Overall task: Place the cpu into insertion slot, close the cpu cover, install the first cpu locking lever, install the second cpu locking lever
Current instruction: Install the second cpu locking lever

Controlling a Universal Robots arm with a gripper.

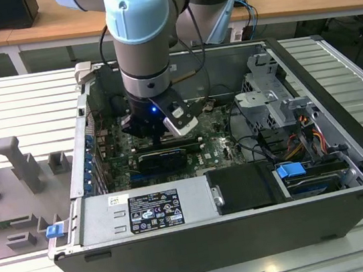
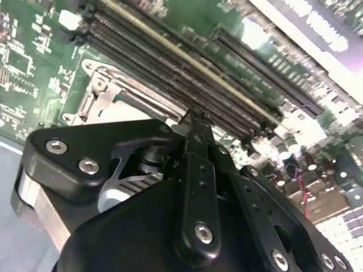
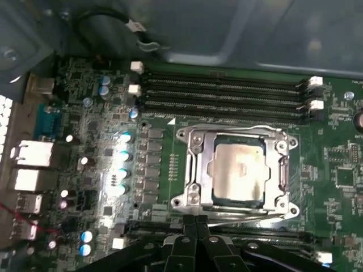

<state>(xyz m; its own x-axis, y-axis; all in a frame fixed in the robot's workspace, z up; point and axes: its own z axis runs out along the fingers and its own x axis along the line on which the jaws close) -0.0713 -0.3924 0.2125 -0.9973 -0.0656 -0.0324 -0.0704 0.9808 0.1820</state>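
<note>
In the first wrist view the cpu (image 3: 237, 170), a pale silver square, lies in the socket on the green motherboard (image 3: 164, 141). The grey cpu cover (image 3: 199, 164) lies flat around it as a frame. Thin wire levers run along two opposite sides of the socket (image 3: 238, 128) (image 3: 244, 211). My gripper (image 3: 195, 222) hovers just off the socket's edge, its black fingers pressed together with nothing between them. In the second wrist view the gripper (image 2: 195, 116) is shut above the memory slots, beside the socket's metal corner (image 2: 105, 93). The exterior view has the gripper (image 1: 161, 137) low inside the computer case.
Black memory slots (image 3: 227, 90) flank the socket on two sides. Rear ports (image 3: 31, 164) and capacitors (image 3: 122, 153) stand beside it. In the exterior view, the power supply (image 1: 144, 209), a drive cage (image 1: 264, 97) and cables (image 1: 303, 136) crowd the case (image 1: 341, 120).
</note>
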